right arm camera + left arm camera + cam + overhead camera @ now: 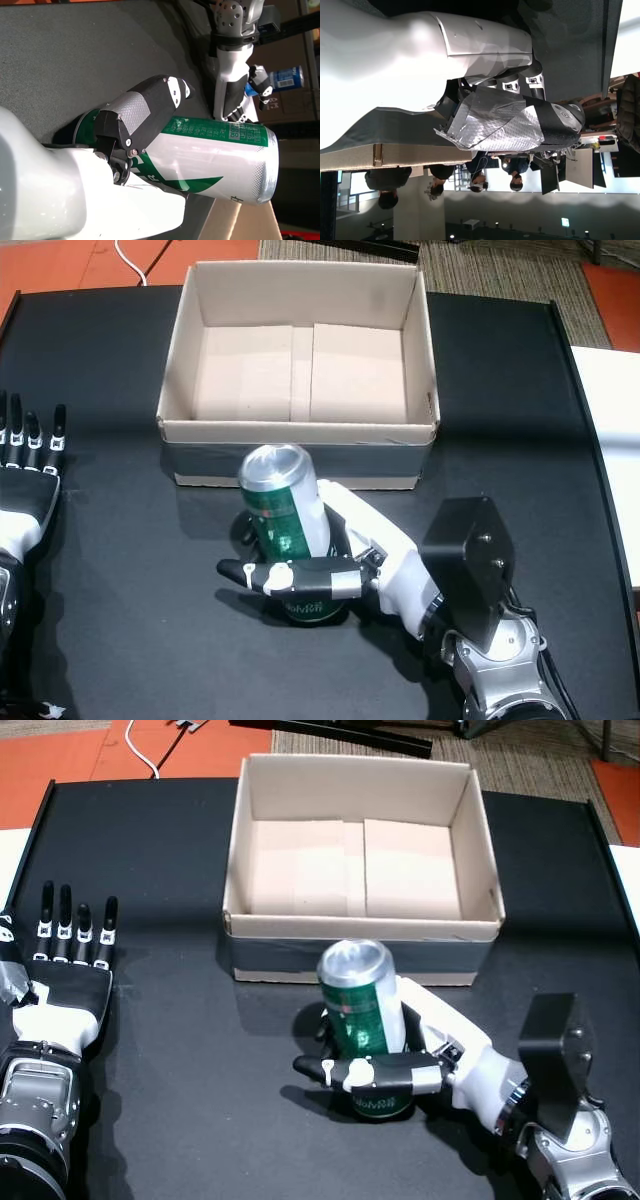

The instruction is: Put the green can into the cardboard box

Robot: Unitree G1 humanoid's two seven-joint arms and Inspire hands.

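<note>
The green can point(358, 1005) point(285, 510) point(210, 162) stands upright on the black table, just in front of the cardboard box point(362, 925) point(300, 435). My right hand point(420, 1060) point(340, 565) point(135, 135) is shut on the can, thumb across its front near the base, fingers behind it. The box is open at the top and holds nothing. My left hand point(65, 965) point(25, 475) is held flat just above the table at the far left, fingers straight and apart, holding nothing. The left wrist view shows part of that hand point(500, 120).
The black table point(180, 1120) runs to white edges at both sides. Orange floor and a white cable point(140, 755) lie beyond its far edge. People sit in the room's background in the left wrist view. A blue can point(285, 77) behind my left hand shows far off.
</note>
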